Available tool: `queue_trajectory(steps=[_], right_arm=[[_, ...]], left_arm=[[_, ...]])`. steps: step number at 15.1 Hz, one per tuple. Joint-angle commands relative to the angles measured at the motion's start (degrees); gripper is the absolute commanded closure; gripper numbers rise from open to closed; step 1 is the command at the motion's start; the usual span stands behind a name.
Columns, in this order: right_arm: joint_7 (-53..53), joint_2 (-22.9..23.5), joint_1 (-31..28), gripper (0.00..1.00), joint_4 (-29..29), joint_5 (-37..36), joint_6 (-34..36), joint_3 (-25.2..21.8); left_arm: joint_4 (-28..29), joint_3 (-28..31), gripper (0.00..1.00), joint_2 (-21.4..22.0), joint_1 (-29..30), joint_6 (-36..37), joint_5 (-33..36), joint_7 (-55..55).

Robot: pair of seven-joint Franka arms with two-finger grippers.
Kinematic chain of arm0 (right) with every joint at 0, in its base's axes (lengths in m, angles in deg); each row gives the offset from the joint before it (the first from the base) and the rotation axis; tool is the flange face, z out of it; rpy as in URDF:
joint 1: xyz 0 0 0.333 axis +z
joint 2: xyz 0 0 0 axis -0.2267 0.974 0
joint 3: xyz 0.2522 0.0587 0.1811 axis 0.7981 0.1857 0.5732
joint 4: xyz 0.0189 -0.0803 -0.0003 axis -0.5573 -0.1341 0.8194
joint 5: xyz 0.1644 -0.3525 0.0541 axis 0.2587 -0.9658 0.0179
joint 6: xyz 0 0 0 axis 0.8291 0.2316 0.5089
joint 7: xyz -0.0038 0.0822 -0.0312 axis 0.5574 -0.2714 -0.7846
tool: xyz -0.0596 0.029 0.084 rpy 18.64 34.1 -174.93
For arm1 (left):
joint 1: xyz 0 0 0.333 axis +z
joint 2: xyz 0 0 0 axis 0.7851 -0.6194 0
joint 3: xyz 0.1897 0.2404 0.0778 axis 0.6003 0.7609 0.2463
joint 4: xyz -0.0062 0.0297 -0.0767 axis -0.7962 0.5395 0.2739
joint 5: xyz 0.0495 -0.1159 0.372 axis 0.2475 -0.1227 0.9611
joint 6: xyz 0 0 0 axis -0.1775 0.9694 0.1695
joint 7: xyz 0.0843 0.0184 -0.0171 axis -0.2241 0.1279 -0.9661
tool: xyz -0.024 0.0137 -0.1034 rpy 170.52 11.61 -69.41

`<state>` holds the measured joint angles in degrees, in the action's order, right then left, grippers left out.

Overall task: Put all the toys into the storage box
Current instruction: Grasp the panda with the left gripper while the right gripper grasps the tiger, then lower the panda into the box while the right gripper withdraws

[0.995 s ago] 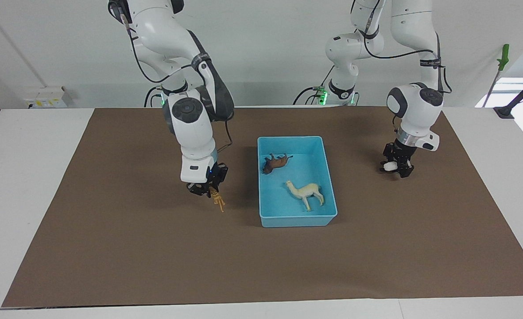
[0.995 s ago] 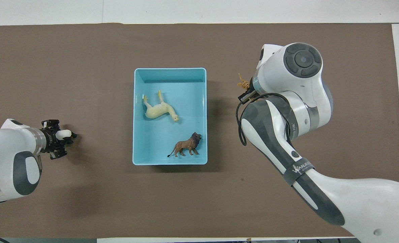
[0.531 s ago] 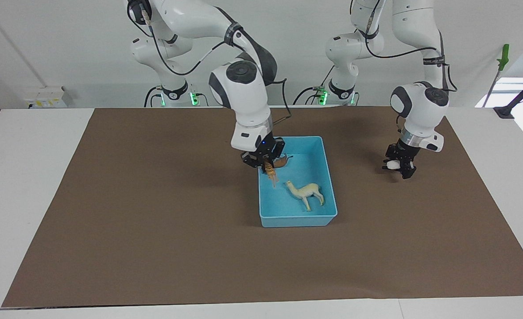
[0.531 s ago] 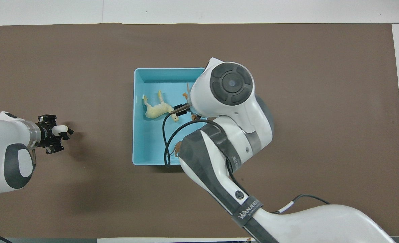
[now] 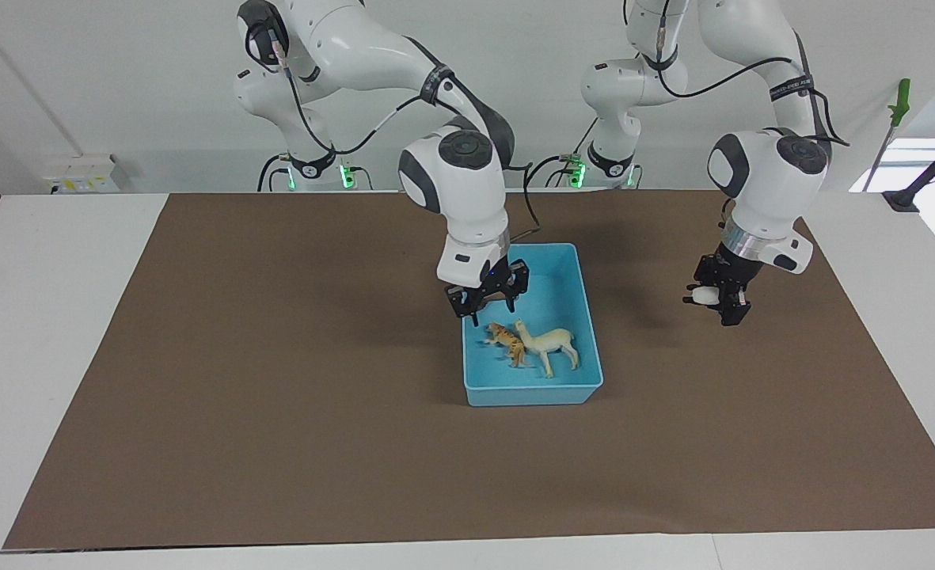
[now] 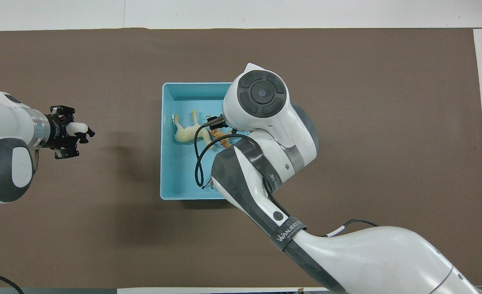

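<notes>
The tiger has dropped from the right pincer, now released, into the box beside the llama. The left pincer, over the counter, grasps the panda, the last toy I can see outside.

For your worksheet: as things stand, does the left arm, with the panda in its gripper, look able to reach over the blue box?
Probably yes. The left gripper holds the panda up over bare mat beside the blue box. Only the right gripper, open above the tiger, crowds the box's other end.

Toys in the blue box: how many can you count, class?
2 show: the tiger and the llama, side by side in the box. The right arm covers part of it, so another may be hidden.
</notes>
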<state>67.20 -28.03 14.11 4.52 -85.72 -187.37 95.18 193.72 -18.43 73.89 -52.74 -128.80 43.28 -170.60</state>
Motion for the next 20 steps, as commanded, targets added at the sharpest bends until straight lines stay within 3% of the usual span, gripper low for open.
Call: queue_trajectory(steps=[1,4,7,8,9,10,13,18,20], right_arm=[[9.1,-4.1,-8.2,0.00,0.2,-0.2,4.9,0.8],[11.2,-8.5,-15.9,0.00,0.0,-0.3,12.1,0.7],[17.0,-15.3,-21.9,0.00,-1.6,0.3,22.5,0.8],[17.0,-17.0,-22.9,0.00,-1.6,0.4,25.3,0.7],[16.9,-18.6,-24.6,0.00,-1.6,0.3,28.4,0.7],[16.8,-19.8,-26.8,0.00,-1.6,0.3,31.2,0.7],[15.9,-22.1,-29.9,0.00,-2.8,0.3,36.4,0.7],[14.6,-26.9,-31.0,0.00,-14.4,-0.2,25.7,0.7],[14.8,-27.3,-31.1,0.00,-15.2,-0.2,24.8,0.6]], left_arm=[[-6.7,0.6,0.94,-1.8,-7.8,5.6,-1.4,-1.9],[-8.1,0.6,0.91,-2.5,-15.8,4.0,-1.9,-10.2],[-5.0,0.6,0.80,-2.2,-22.4,-4.1,-2.0,-14.4],[-3.5,0.6,0.72,-2.2,-24.2,-7.4,-2.0,-14.3],[-2.1,0.6,0.42,-2.1,-25.5,-9.5,-2.0,-14.3],[-1.1,0.6,0.00,-1.8,-26.2,-10.3,-2.0,-14.1],[-1.4,0.7,0.00,-1.7,-28.3,-8.9,-1.9,-14.3],[-5.2,1.0,0.00,-0.9,-27.6,-1.6,-0.7,-12.6],[-6.3,1.3,0.00,0.8,-25.7,2.0,-0.3,-6.7]])
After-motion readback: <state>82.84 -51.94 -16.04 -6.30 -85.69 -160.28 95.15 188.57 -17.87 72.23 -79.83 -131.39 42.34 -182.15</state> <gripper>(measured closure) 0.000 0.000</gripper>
